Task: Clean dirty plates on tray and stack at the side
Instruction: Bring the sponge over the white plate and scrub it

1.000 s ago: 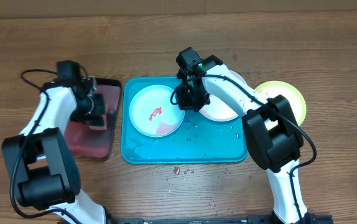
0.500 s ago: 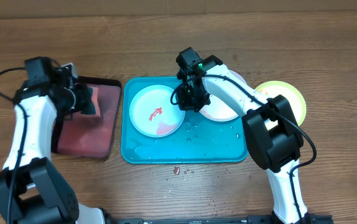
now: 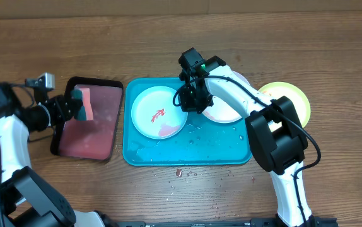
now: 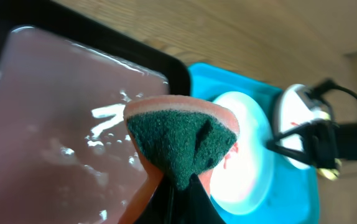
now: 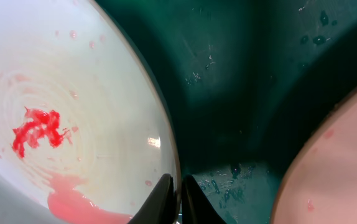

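The left hand (image 3: 72, 110), clenched on the sponge (image 4: 181, 140), has swung up off the black tray (image 3: 89, 135). The right hand (image 3: 190, 99) grips the rim of the smeared plate (image 3: 159, 112) on the turquoise tray (image 3: 219, 150), so wiping looks next.

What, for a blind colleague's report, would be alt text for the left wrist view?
The left gripper pinches a folded sponge, green scouring side showing, over a black-rimmed tray of pinkish liquid. Beyond lies the turquoise tray holding a white plate with red smears.

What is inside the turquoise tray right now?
A white plate smeared red, and another white plate, partly covered by the right arm. Water droplets lie on the tray floor.
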Robot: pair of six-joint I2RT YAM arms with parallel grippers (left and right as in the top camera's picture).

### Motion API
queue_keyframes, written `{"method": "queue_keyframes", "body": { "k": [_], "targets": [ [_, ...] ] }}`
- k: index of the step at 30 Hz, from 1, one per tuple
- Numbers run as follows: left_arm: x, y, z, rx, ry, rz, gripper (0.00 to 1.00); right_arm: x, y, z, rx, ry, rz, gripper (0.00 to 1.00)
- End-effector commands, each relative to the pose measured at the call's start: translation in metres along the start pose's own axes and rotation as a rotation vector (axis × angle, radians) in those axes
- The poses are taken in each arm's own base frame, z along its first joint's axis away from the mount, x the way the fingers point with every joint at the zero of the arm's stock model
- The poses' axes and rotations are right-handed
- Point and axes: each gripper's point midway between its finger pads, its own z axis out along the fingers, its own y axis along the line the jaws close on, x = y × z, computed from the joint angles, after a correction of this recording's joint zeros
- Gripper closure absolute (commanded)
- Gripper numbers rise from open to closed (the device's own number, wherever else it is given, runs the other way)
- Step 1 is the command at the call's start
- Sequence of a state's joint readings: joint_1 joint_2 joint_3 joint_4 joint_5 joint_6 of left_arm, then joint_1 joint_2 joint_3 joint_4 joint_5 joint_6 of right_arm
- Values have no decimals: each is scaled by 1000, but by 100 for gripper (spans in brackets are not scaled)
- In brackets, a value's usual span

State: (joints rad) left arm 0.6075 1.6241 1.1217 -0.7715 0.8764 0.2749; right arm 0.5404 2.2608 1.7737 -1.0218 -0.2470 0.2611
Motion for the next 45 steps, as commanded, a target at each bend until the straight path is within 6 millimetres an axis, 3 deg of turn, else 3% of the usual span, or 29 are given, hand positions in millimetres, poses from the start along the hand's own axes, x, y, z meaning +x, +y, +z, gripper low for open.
{"method": "queue_keyframes", "body": {
  "k": [1, 8, 23, 27, 30, 36, 39, 45],
  "targets": [
    [-1, -32, -17, 219, -118, 142, 96, -3, 0, 1, 8, -6, -1, 92],
    [-1, -39, -39, 350, -253, 183, 96, -3, 0, 1, 8, -9, -2, 92],
    [0, -33, -36, 319, -230, 147, 96, -4, 0, 1, 7, -10, -2, 92],
    [6, -25, -14, 224, -126, 84, 96, -3, 0, 1, 7, -9, -2, 92],
    [13, -21, 14, 106, -22, 56, 96, -4, 0, 1, 7, -10, -2, 92],
    [19, -34, 69, -120, 96, 94, 96, -3, 0, 1, 7, -9, -2, 92],
    [26, -53, 94, -229, 140, 179, 96, -3, 0, 1, 7, -9, -2, 92],
    [43, -121, 132, -171, 196, 308, 96, -2, 0, 1, 8, -4, -1, 92]
  ]
}}
